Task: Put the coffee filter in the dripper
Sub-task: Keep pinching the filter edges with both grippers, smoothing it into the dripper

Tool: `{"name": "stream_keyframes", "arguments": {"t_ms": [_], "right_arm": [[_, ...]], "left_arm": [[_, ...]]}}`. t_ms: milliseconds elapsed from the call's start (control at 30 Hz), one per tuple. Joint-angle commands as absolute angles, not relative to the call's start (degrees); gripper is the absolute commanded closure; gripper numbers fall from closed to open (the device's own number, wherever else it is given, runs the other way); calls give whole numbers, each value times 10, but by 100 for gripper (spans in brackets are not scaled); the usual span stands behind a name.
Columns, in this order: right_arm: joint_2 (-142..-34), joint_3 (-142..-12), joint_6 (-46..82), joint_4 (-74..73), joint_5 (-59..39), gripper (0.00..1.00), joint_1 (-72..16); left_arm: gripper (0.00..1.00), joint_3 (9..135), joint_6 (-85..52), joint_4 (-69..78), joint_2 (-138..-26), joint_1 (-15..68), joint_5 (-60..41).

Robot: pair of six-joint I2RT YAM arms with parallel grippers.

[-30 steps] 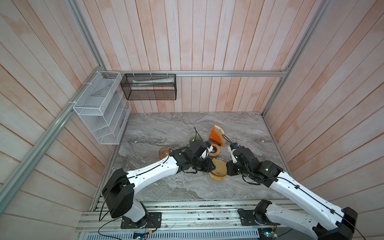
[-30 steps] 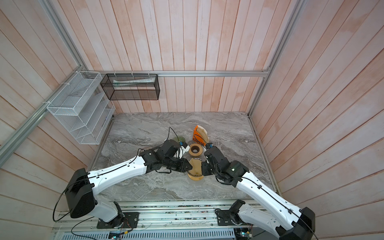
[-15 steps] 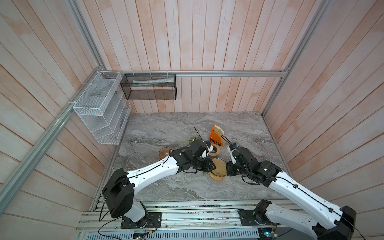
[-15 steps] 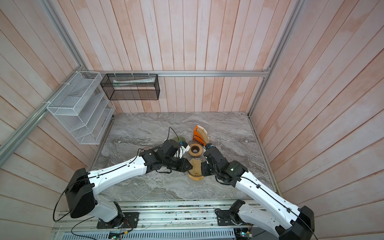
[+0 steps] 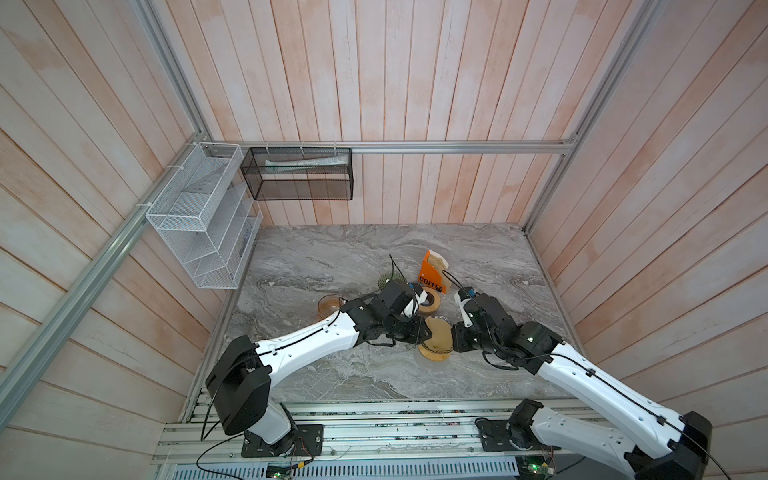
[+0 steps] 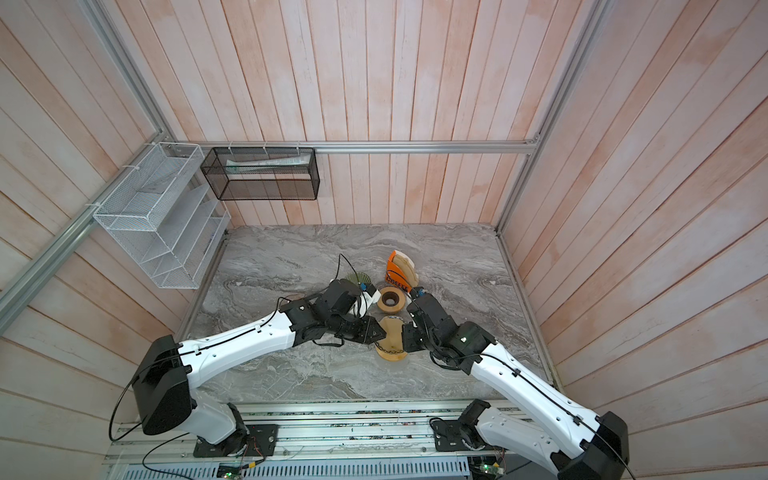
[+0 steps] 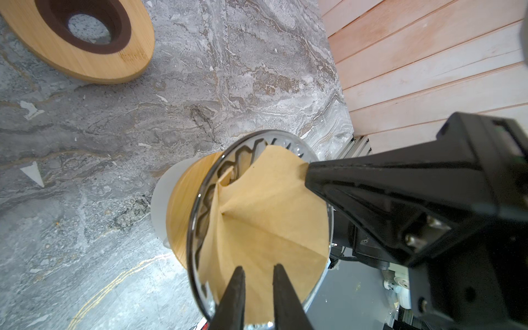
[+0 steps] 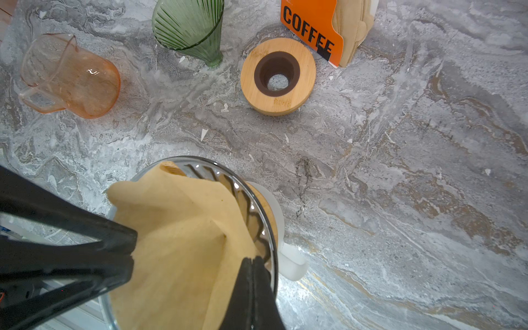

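Two robot arms meet over the dripper (image 7: 205,197) at the near middle of the grey marble table (image 5: 332,257). The clear ribbed glass cone sits in a wooden collar (image 7: 183,205) on a white base (image 8: 291,263). The brown paper coffee filter (image 7: 265,217) is inside the cone, partly spread. One side lies against the glass and the other stands away from the ribs.

The left gripper (image 7: 258,268) reaches in over the rim with a narrow gap between its fingers, paper showing across the gap and nothing pinched. The right gripper (image 8: 253,261), opposite, is pressed fully together on the filter's edge at the rim.

Just beyond the dripper, a wooden ring (image 8: 280,104) with a dark inner sleeve lies flat on the marble. Past it stands an orange holder (image 8: 308,25) lettered "COFFEE", with spare filters (image 8: 351,25) tucked in. A green ribbed glass cone (image 8: 188,25) and an orange-tinted pitcher (image 8: 74,80) sit to the left. A white wire rack (image 5: 199,216) and a black mesh basket (image 5: 297,172) hang on the far walls.
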State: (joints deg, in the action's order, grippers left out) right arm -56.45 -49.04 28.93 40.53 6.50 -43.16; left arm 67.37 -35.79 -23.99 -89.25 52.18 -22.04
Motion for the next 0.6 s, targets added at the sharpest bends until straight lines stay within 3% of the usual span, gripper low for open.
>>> {"name": "stream_keyframes", "arguments": {"t_ms": [0,567], "right_arm": [[-570,-482,292,405,64,100,-436],[-574,-479,294,405,62,100,-436]], "left_arm": [[78,665,-356,-234,-903,523,-221],[78,658,-355,-230,-905,523,-225]]}}
